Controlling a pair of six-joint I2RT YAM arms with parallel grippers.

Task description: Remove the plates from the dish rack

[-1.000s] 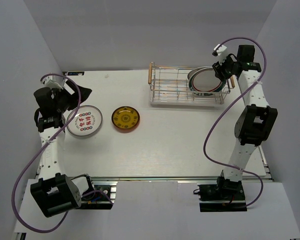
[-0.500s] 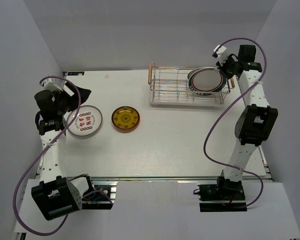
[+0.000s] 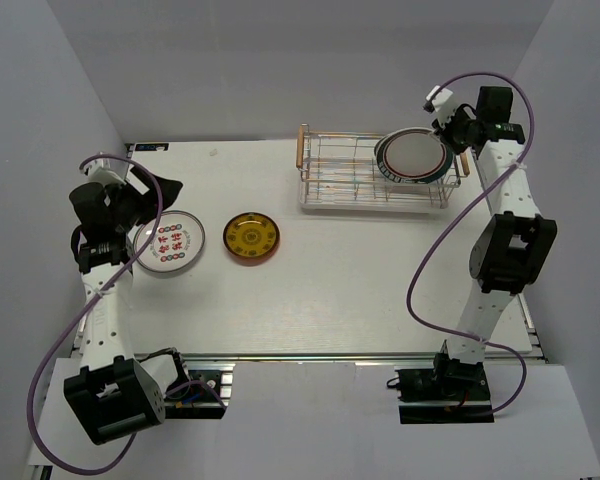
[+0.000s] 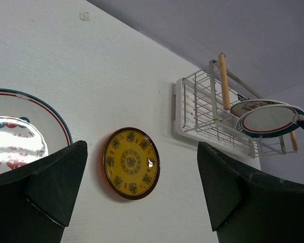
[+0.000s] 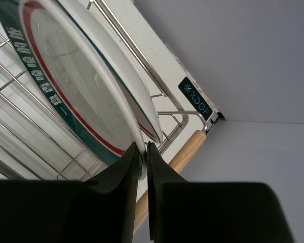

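Observation:
The silver wire dish rack [image 3: 340, 176] stands at the back right of the table. At its right end two white plates lean together. My right gripper [image 3: 448, 131] is shut on the rim of the front one, a green-rimmed plate [image 3: 411, 156]. In the right wrist view both fingers [image 5: 126, 167] pinch that rim, and the second plate [image 5: 133, 87] sits just behind it. My left gripper [image 3: 146, 194] hangs open over the table's left side, above a white plate with red markings [image 3: 168, 243]. A small yellow patterned plate [image 3: 253, 238] lies flat beside it.
The rack's right wooden handle [image 5: 186, 150] is just behind my right fingers, close to the right wall. The left wrist view shows the yellow plate [image 4: 130, 163] between its wide fingers, the rack [image 4: 205, 109] beyond. The rack's left slots hold nothing.
My right gripper has shut on the green-rimmed plate's rim, and the plate has come up slightly in the rack. The left arm has barely shifted.

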